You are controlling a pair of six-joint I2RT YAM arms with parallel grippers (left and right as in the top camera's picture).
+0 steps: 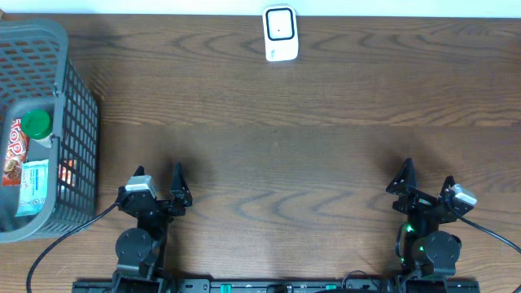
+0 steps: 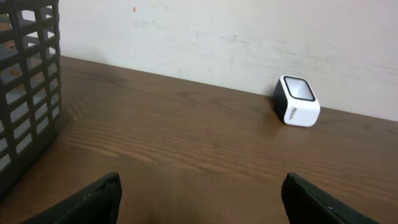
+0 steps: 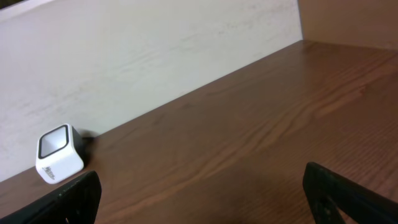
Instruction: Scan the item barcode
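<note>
Plainly, both grippers are empty. The left gripper (image 1: 158,172) has its two dark fingers spread wide, with only bare wooden table (image 1: 285,122) showing between them, and it touches no object. The right gripper (image 1: 427,175) is splayed a little wider and likewise pinches nothing.

Closest to either tool is the grey plastic basket (image 1: 81,122). It stands just off the left gripper's outer side, to its left, near but apart from it, and its latticed wall fills the left edge of that wrist's view. The items lie inside the basket, out of either tool's grasp: a green-capped bottle (image 1: 37,124), a red packet (image 1: 16,150) beside it, and a pale blue packet (image 1: 34,185) closer to the robot's side. No barcode can be made out on any of them from here.

Well ahead of both grippers, at the far edge of the table against the pale wall, sits the white scanner (image 1: 280,32) with its dark window. It lies roughly midway between the two arms. From the left gripper it is forward and to the right, and from the right gripper it is forward and to the left.
</note>
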